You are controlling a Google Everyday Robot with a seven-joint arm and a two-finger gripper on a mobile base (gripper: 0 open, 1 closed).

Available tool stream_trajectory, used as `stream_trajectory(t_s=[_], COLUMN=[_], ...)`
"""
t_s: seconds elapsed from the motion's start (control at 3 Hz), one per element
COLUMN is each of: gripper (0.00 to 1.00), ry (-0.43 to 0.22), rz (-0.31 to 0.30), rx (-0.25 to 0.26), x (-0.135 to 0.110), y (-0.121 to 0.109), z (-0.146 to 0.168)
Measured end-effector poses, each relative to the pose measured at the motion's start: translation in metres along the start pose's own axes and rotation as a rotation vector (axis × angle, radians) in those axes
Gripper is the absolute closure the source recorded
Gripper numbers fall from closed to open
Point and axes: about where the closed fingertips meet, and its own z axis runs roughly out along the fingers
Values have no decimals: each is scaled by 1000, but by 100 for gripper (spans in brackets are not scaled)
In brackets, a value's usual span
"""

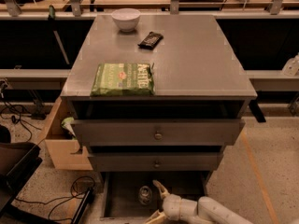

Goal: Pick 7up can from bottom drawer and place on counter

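Observation:
The bottom drawer (122, 202) is pulled open below the two knobbed drawers. The 7up can (145, 195) stands upright inside it, its silvery top facing up. My gripper (158, 201) is open at the bottom of the view, just right of the can, one finger (160, 189) pointing up beside it and the other low at the frame's edge. The can sits between or just beside the fingers; I cannot tell if they touch it. The grey counter (196, 55) is the cabinet's top.
On the counter lie a green chip bag (123, 79), a white bowl (126, 18) and a dark snack packet (150, 39). A wooden box (63, 146) sits left of the cabinet. Cables lie on the floor at the lower left.

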Motion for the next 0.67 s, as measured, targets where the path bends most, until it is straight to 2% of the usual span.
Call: stream_trajectory(t_s=[0.33,0.67], gripper=[0,0], ry=[-33,-41], rz=[95,87], rx=[-38,-37], x=[62,57], y=[9,15], z=[34,38])
